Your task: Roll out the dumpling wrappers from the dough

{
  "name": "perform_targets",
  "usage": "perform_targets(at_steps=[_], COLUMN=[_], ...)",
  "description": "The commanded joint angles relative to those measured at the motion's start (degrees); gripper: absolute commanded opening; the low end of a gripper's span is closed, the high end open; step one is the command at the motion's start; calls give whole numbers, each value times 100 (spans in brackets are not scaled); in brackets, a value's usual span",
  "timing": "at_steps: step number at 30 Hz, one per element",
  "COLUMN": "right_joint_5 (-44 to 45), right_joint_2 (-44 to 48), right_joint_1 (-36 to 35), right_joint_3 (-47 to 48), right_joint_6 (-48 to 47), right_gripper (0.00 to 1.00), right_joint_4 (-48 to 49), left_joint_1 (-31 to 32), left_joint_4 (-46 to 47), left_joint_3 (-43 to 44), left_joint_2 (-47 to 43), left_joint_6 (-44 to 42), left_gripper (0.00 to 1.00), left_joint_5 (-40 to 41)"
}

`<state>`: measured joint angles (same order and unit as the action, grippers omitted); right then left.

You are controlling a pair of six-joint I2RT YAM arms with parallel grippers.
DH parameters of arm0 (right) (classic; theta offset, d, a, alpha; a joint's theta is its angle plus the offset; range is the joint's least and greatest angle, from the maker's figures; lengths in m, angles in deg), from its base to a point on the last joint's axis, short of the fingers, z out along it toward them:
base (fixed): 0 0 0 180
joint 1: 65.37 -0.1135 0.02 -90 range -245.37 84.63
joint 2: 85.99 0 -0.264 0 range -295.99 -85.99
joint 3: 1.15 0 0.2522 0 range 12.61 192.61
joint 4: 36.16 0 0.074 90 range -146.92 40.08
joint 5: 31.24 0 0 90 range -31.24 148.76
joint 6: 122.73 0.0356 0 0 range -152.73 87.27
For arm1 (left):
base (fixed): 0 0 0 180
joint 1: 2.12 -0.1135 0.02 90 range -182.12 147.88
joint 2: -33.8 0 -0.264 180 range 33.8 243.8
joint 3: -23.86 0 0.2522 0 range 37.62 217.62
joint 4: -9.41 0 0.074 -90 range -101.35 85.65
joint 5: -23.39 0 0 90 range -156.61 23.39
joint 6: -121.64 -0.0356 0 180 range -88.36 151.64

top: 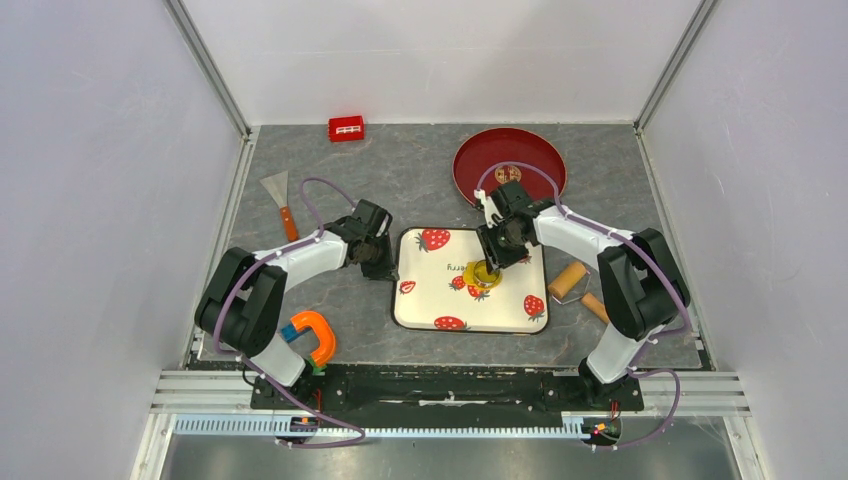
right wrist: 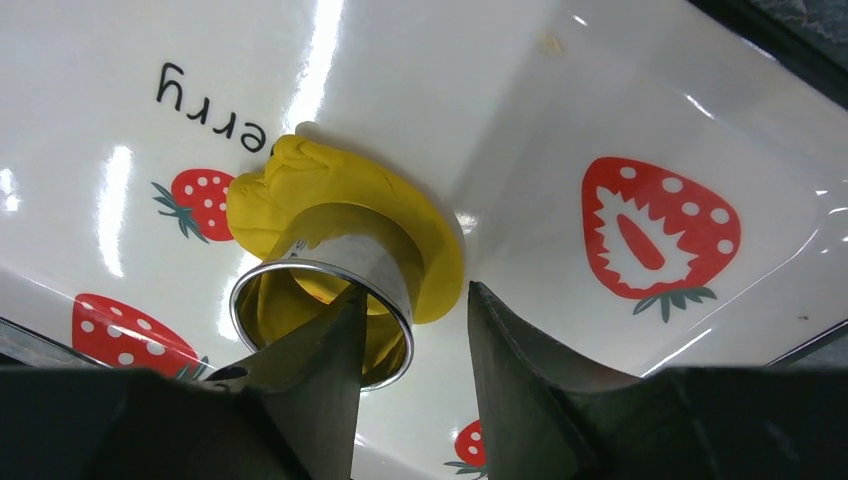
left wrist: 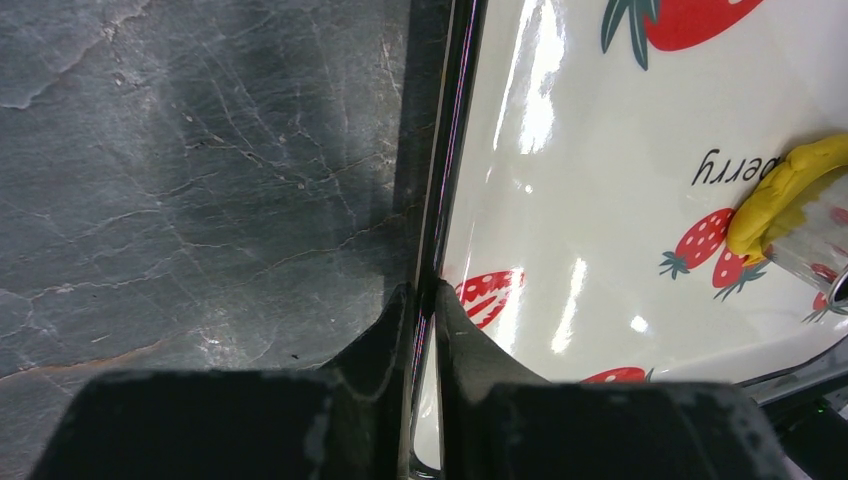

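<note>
The yellow dough (top: 482, 277) lies as a flattened patch on the white strawberry-print tray (top: 440, 290). A shiny metal ring cutter (right wrist: 375, 255) stands pressed into the dough (right wrist: 330, 185). My right gripper (right wrist: 415, 292) is open right over the ring: one finger reaches into the ring, the other stands outside it, apart from its wall. It also shows in the top view (top: 495, 258). My left gripper (left wrist: 422, 288) is shut on the tray's left rim (left wrist: 432, 200); it also shows in the top view (top: 378, 262). No separate round wrapper disc shows.
A red plate (top: 510, 160) stands behind the tray. A wooden roller (top: 568, 280) lies right of the tray. A scraper (top: 280, 198) and a small red box (top: 346, 128) lie at the back left. An orange tool (top: 315, 335) lies near the left arm's base.
</note>
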<state>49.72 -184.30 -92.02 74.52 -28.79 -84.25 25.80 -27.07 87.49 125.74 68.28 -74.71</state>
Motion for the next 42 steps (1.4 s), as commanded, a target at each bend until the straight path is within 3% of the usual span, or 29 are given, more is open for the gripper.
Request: perform_targets(at_steps=[1,6,9,12,21,29,34,42], right_joint_5=[72,43,-15,-95,-1184,-2443,-2828,-3149], right_joint_2=[301,422,443,470,568,734,711,530], right_joint_1=[-27,-20,-23,-11,555,1465,1523,1523], right_joint_3=[389,750,937,1048,640,-254,-538,-895], right_joint_6=[15,12,11,21,190,244,225,463], right_gripper=[48,62,68,70,69,57,54,47], right_joint_4=[67,-93,-185,-232,-74,264,345,751], left_joint_1=[149,231,240,256,417,947,1286,1462], left_joint_4=[-779,-1196,-1435,-1532,-1341,-904,-487,-514], left_joint_3=[-203,67,294,510,1390,2368,2679,2949], left_joint_2=[140,-344,-608,-797,-503,712,1345,1775], left_joint_6=[-160,-342,-467,-574,-601,-576,-301,-267], left_gripper=[19,36,57,63,58,52,50,45], left_joint_5=[410,785,1093,1088,201,-1176,-1831,-1857])
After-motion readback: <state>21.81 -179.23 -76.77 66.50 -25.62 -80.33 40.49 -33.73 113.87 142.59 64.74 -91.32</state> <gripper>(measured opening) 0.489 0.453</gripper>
